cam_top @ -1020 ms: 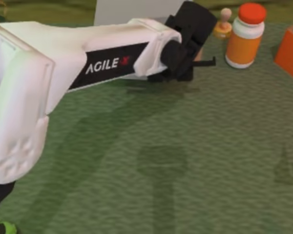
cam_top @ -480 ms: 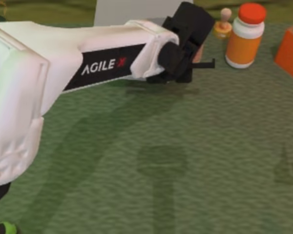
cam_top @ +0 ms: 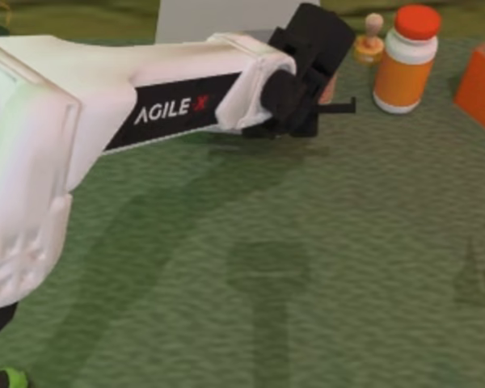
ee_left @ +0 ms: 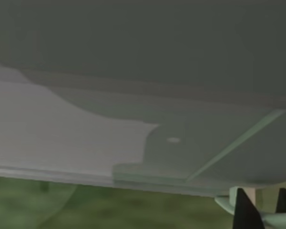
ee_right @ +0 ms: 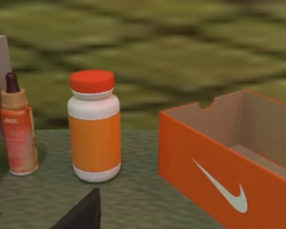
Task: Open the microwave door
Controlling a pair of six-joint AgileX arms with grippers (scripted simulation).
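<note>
The left gripper (cam_top: 327, 93) is pressed up close against the microwave (cam_top: 226, 18), whose grey door (ee_left: 143, 95) is right in front of its fingertips (ee_left: 245, 212); I cannot tell how wide they stand. Just beyond it stands an orange bottle (cam_top: 406, 61).

Most of the microwave (cam_top: 226, 18) behind the left arm (cam_top: 145, 113), cut by the top edge.
</note>
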